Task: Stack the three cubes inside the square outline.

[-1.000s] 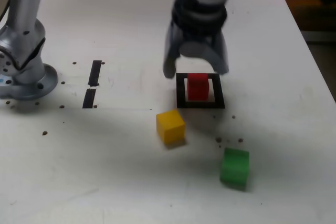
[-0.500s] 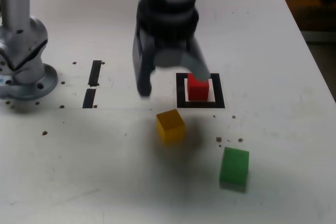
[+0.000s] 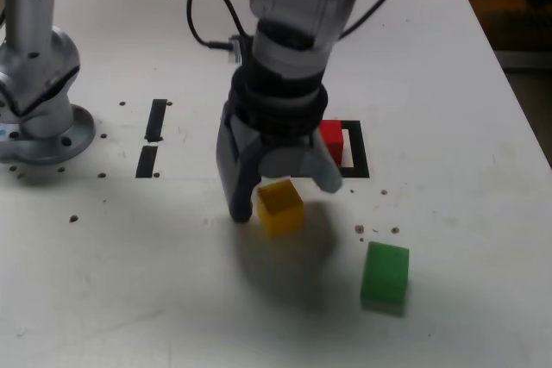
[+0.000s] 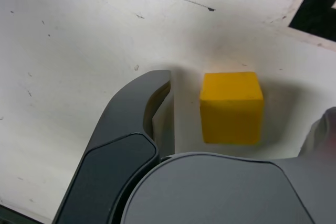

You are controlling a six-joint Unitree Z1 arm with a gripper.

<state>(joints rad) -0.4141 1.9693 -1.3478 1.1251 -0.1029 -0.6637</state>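
White tabletop (image 3: 448,84), scuffed and speckled with small dark dots, carried everything; the silver arm base (image 3: 39,84) stood at the exterior view's left, two short black bar marks (image 3: 152,137) just beside it. The grey-and-black arm wrist with its dark two-fingered gripper (image 3: 285,191) hung over the middle of the table, pointing down; jaws stood apart, clamped on nothing, straddling the small solid yellow cube (image 3: 280,207); wrist view showed one dark finger (image 4: 142,114) just beside the cube's side with a thin strip of table between, the other finger only a grey edge at the frame border. The thick black square outline (image 3: 354,151) lay behind the gripper, half hidden; the small red cube (image 3: 331,140) sat inside it. The small green cube (image 3: 385,276) rested well apart, toward the exterior view's lower right.

Judgement: first cube placed, yellow next, grasp not yet made. Risks: the cube sat closer to one finger than the other, so closing could shove or twist it before it seated; a skewed grip would land it crooked on red and could topple the stack; lifting toward the outline, a low finger could clip the red cube and knock it off its mark.
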